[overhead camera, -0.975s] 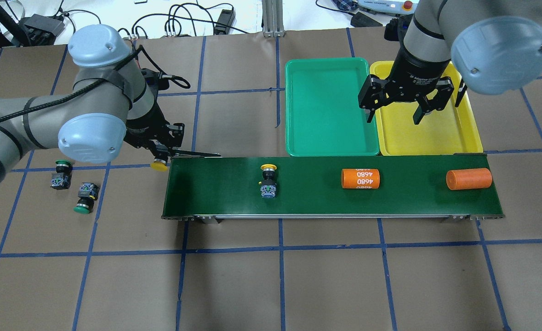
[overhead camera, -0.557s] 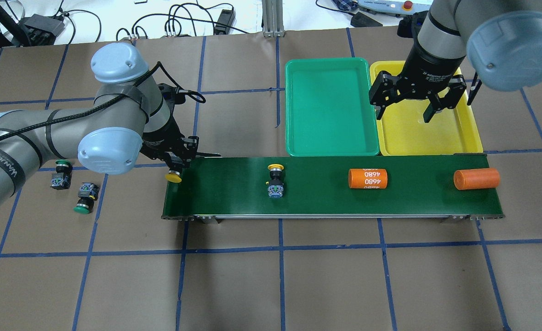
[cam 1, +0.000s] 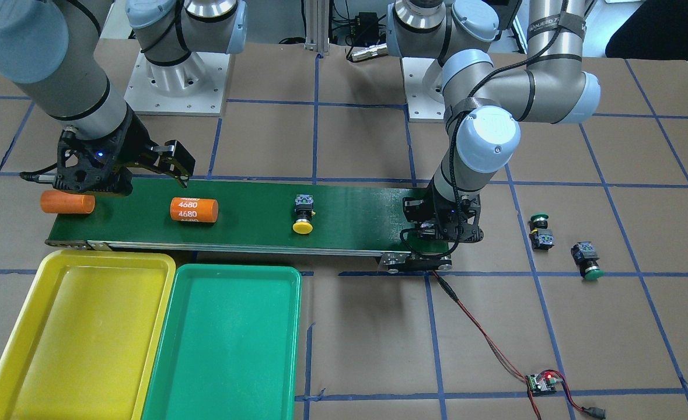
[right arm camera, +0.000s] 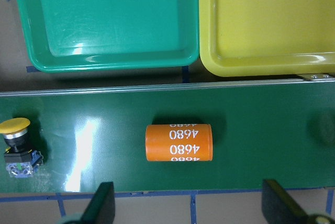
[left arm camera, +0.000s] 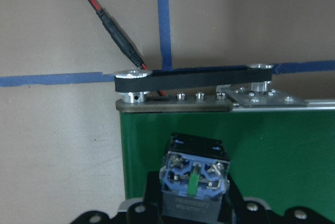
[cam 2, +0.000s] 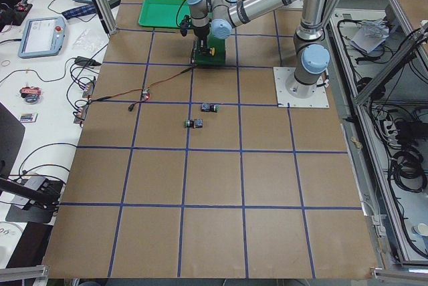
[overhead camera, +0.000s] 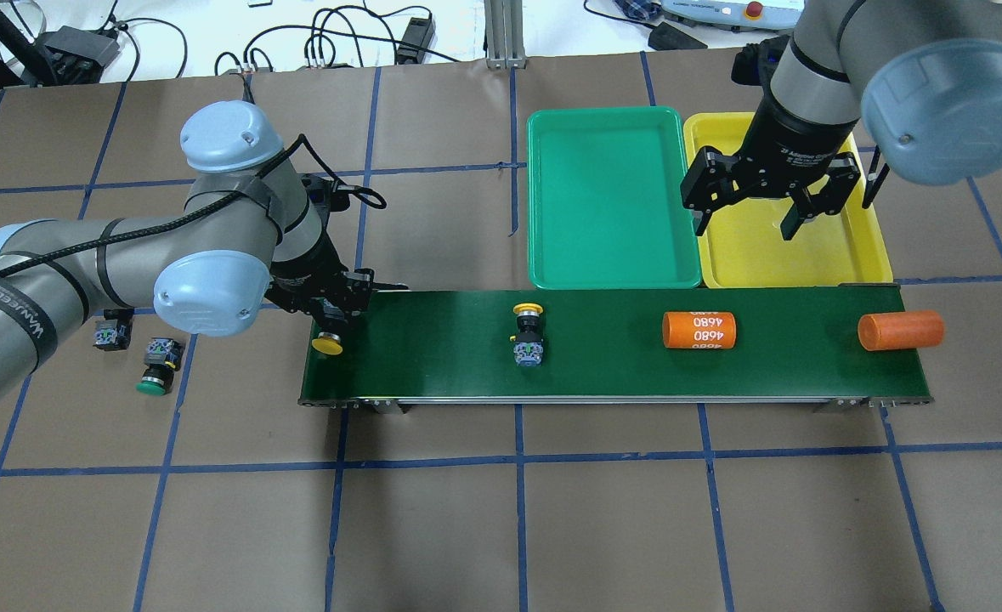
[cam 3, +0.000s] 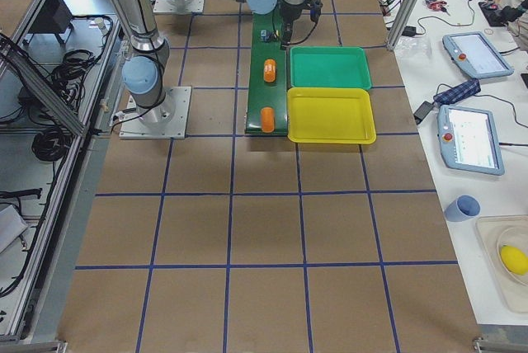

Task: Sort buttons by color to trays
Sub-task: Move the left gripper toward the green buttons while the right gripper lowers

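Overhead exterior view: the left jaws are opening around a yellow button (overhead camera: 328,344) at the left end of the belt (overhead camera: 433,361), with its cap pointing toward the robot. The left wrist view shows that button's grey-blue block end between them, above the green belt surface just inside the end roller. Whether it touches the belt I cannot tell.

A second yellow button (overhead camera: 528,336) lies mid-belt, cap toward the trays. Further right on the belt lie a 4680 cylinder (overhead camera: 699,330) and a plain cylinder (overhead camera: 900,330), the plain one at the belt's right end.

Two green buttons lie on the desk (overhead camera: 501,510) left of the belt. One (overhead camera: 158,367) is in full sight, the other (overhead camera: 110,336) is partly hidden under the left arm (overhead camera: 212,289).

The green tray (overhead camera: 602,195) and yellow tray (overhead camera: 764,255) sit side by side just beyond the belt.

The right jaws are released and spread wide, grasping nothing. They hang over the yellow tray in this view. The right wrist view looks down on the 4680 cylinder between their fingertips (right arm camera: 104,203).
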Controlling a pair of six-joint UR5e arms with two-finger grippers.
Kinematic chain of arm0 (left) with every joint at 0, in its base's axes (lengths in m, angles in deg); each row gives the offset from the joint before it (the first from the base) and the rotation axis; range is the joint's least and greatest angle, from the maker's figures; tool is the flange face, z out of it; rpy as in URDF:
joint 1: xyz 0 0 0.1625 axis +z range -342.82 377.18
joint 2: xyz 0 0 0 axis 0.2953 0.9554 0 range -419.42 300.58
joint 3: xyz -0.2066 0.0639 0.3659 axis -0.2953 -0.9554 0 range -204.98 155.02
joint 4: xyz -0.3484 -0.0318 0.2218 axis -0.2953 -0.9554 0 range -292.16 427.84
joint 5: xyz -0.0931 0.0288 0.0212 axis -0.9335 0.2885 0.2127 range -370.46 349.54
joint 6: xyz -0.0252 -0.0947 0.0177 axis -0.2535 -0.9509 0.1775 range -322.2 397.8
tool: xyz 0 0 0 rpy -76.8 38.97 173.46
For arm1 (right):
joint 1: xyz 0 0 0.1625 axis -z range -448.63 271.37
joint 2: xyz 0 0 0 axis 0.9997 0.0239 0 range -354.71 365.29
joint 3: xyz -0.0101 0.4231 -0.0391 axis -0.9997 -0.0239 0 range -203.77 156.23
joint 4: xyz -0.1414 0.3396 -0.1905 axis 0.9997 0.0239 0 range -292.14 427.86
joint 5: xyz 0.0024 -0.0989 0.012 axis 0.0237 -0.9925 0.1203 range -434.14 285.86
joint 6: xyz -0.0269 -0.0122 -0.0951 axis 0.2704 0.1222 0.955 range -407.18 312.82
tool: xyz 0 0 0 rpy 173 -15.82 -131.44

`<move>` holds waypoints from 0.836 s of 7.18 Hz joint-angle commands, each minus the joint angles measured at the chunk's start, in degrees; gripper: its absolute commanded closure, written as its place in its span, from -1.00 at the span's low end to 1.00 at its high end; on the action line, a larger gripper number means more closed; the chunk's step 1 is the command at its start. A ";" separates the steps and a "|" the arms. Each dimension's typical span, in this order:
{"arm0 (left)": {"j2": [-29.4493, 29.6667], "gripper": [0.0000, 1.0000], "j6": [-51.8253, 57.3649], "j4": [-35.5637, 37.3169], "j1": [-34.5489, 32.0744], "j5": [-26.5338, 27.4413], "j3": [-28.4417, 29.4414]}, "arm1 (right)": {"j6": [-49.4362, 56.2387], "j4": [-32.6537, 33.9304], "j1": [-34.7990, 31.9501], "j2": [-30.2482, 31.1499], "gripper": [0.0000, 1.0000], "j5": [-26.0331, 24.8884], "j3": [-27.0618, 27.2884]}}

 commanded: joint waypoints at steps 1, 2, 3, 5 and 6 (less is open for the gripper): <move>-0.75 -1.00 -0.31 0.21 0.03 -0.17 0.32 | 0.19 1.03 0.50 0.43 -1.00 0.48 4.48; -2.06 -1.00 -0.40 0.12 0.11 -0.17 0.93 | 0.19 1.13 0.68 1.13 -1.00 0.66 4.78; -3.03 -1.00 -0.57 -0.06 1.16 0.17 1.98 | 0.28 1.22 0.94 1.13 -1.00 0.66 4.87; -4.18 -1.00 1.61 -1.37 9.12 0.79 3.75 | 1.33 0.87 4.88 1.22 -1.00 1.18 5.65; -3.75 -1.00 5.89 -1.03 14.04 1.05 3.58 | 2.03 0.35 5.42 1.22 -1.00 2.23 5.74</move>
